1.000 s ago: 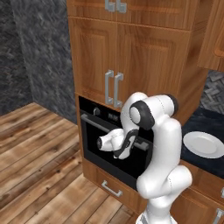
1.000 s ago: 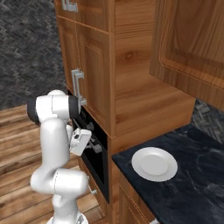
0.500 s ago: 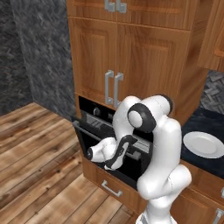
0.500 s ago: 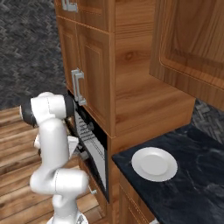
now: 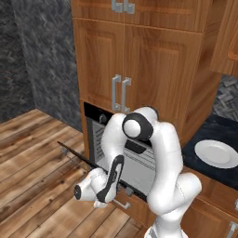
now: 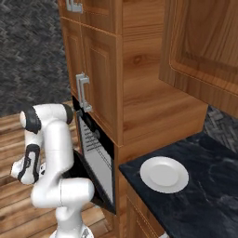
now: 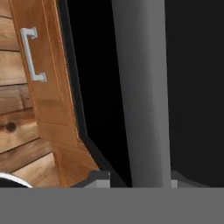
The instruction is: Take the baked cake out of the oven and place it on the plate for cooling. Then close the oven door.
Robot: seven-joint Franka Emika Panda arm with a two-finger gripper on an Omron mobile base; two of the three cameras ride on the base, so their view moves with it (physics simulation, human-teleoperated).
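Black built-in oven (image 5: pixel 132 155) stands between wooden cabinets, wire racks showing; you cannot make out the cake inside. Its black glass-fronted oven door (image 5: pixel 83 159) hangs about half open. Your gripper (image 5: pixel 100 201) sits at the door's outer edge, the silver bar handle (image 7: pixel 144 92) running lengthwise between its fingertips; whether they clamp it, you cannot tell. On the dark counter, your round white plate (image 6: pixel 164 174) lies bare.

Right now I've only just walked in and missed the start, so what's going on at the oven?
The white arm is working the oven door, which hangs swung about halfway down, leaving the oven and its wire racks exposed. The gripper sits low at the door's front edge, where the hand view shows the silver bar handle close up. The plate waits bare on the dark counter. No cake can be made out.
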